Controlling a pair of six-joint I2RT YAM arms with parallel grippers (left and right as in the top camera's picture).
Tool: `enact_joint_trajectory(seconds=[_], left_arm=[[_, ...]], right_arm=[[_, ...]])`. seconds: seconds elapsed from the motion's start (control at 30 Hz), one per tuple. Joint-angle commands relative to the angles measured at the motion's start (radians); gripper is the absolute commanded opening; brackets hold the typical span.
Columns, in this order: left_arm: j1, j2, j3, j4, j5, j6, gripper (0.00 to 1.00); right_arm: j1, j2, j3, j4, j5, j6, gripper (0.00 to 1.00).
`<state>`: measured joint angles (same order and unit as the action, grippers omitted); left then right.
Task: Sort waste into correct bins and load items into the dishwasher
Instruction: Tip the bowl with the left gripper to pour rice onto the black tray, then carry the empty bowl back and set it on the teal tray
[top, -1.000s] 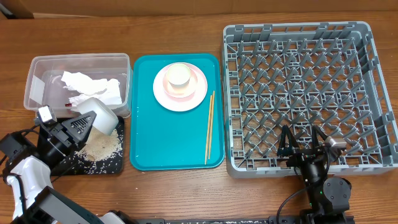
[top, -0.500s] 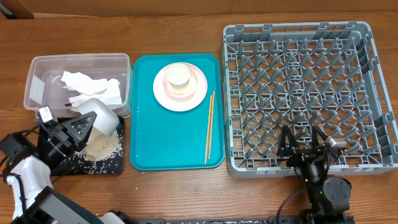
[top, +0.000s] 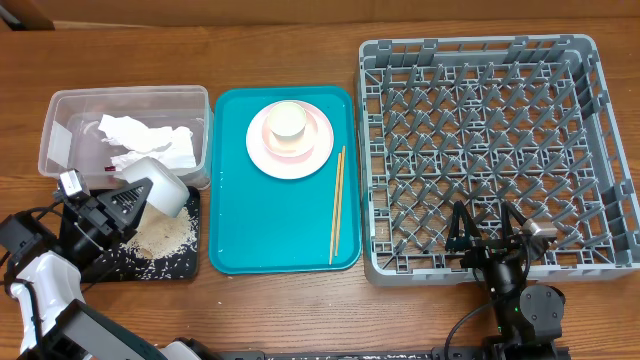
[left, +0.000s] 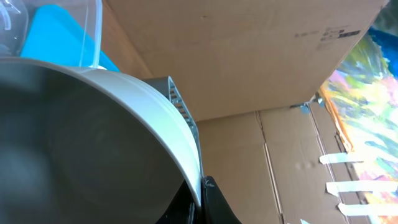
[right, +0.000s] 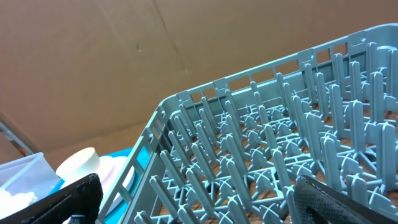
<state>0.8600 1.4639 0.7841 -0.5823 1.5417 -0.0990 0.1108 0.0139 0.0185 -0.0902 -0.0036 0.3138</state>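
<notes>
My left claw (top: 140, 195) pinches one bowl (top: 168, 188), tipped over the black tray (top: 195, 272), by the rice (top: 165, 236). My right claw (top: 485, 226) sits spread wide at the rack (top: 480, 47). I count one plate (top: 316, 150), one cup (top: 287, 120), two chopsticks (top: 338, 200).

On my overhead feed the left arm (top: 45, 285) wears smooth white shells over black joints, with thin black cables looping beside it. The left gripper (top: 140, 196) is black, its triangular body cut with a lattice, and it has a small pale block (top: 72, 184) behind it. The right arm (top: 520, 288) is all black, with a round joint housing and a silver block (top: 541, 229) at the wrist. Its fingers (right: 339, 200) look dark and grainy.
</notes>
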Motion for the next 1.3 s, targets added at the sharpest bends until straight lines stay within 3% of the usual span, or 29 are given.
enact_joint_trajectory(seconds=[0.0,0.1,0.3,0.77,1.03,1.27], left_arm=[[0.005,-0.019,-0.003,0.0,-0.032,-0.014,0.04],[0.005,-0.019,-0.003,-0.008,-0.037,-0.013,0.04],[0.003,-0.019,-0.003,-0.05,-0.218,-0.021,0.04],[-0.031,-0.084,0.028,-0.155,-0.242,-0.029,0.04],[-0.206,-0.251,0.134,-0.186,-0.506,-0.151,0.04],[-0.486,-0.332,0.281,-0.271,-0.811,-0.201,0.04]], right_arm=[[-0.008,-0.007,-0.01,0.006,-0.005,-0.004,1.0],[-0.008,-0.007,-0.01,0.006,-0.005,-0.004,1.0],[-0.008,-0.007,-0.01,0.006,-0.005,-0.003,1.0],[-0.008,-0.007,-0.01,0.006,-0.005,-0.004,1.0],[-0.008,-0.007,-0.01,0.006,-0.005,-0.004,1.0],[-0.008,-0.007,-0.01,0.006,-0.005,-0.004,1.0]])
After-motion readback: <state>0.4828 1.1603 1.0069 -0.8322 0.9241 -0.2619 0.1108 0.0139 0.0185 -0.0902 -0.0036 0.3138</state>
